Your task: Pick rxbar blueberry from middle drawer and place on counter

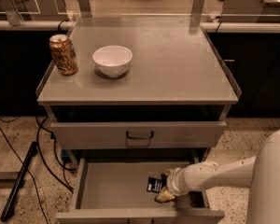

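Observation:
The rxbar blueberry (154, 185), a small dark navy bar with white print, lies on the grey floor of the open middle drawer (112, 188), right of centre. My gripper (164, 185) reaches into the drawer from the right on a white arm and is right at the bar's right end, covering part of it. The counter (177, 64) is the broad grey cabinet top above, with low lips along its sides.
A gold-brown can (63, 54) and a white bowl (112, 60) stand on the counter's left part. The closed upper drawer front with a black handle (140, 135) hangs just above the open drawer. Black cables (42, 148) and a dark bar lie on the floor at left.

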`<state>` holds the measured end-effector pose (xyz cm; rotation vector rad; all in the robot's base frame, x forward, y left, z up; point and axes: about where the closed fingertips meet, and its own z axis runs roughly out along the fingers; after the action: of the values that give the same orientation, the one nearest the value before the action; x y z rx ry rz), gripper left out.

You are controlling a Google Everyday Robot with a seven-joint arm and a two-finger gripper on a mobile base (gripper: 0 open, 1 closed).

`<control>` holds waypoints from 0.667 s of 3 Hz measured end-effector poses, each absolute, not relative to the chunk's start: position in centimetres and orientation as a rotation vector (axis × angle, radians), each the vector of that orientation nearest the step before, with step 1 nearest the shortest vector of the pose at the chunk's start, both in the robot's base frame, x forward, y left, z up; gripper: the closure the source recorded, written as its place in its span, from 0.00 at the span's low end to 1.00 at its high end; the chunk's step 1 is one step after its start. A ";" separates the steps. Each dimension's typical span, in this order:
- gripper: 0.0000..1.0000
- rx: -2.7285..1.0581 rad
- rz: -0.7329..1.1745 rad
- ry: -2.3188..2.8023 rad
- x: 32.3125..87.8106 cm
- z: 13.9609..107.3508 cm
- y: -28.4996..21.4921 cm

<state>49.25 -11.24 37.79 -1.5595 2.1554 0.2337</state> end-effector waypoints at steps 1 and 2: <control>0.01 -1.558 0.235 2.159 49.3 37.7 -11.3; 0.01 -1.557 0.235 2.160 49.3 37.6 -11.3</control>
<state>49.26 -11.28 37.63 -1.5572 2.1597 0.2354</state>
